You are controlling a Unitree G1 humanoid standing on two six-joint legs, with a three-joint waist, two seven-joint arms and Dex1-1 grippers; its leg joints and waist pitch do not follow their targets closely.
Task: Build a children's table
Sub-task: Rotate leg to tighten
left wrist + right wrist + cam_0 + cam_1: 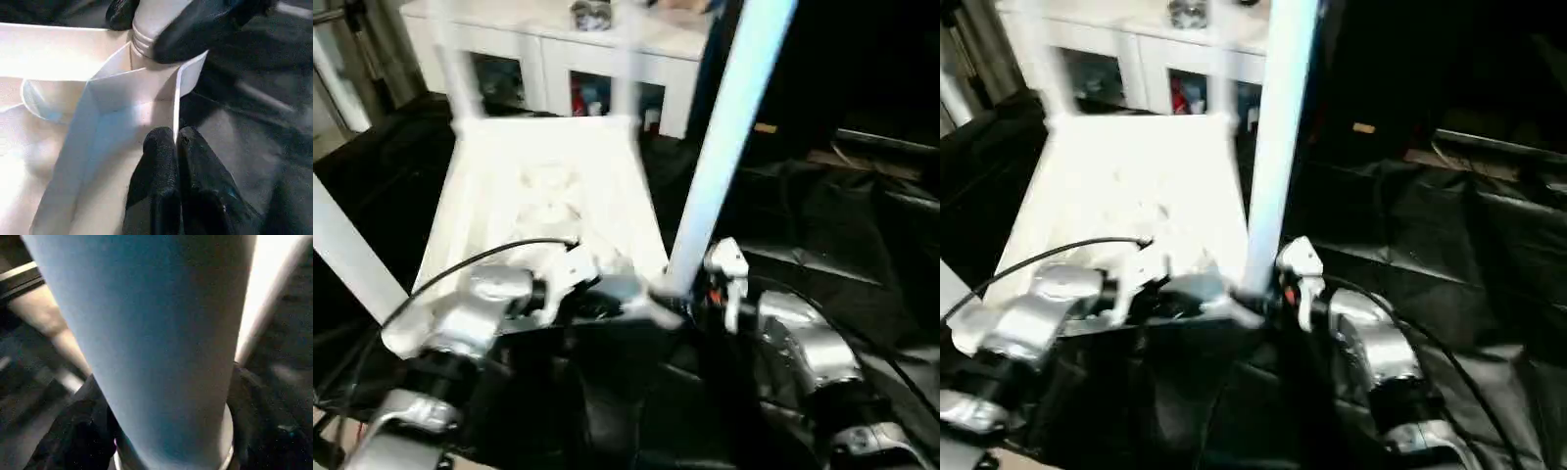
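The white table top [538, 186] lies upside down on black sheeting, ribbed side up. My right gripper [680, 294] is shut around the lower end of a long white tube leg [729, 137], which stands upright at the top's near right corner socket [142, 73]. The leg's ringed end [144, 41] sits at the socket's mouth. My left gripper [176, 134] is shut on the thin side wall [178, 98] of the top, just beside that corner. Another leg [347, 245] rises at the near left, and two blurred legs [460, 73] stand at the far corners.
A white cabinet [558, 39] with glass doors stands behind the table top. Black sheeting [822, 225] covers the floor all around, with folds on the right. A black cable [460, 269] arcs over my left forearm.
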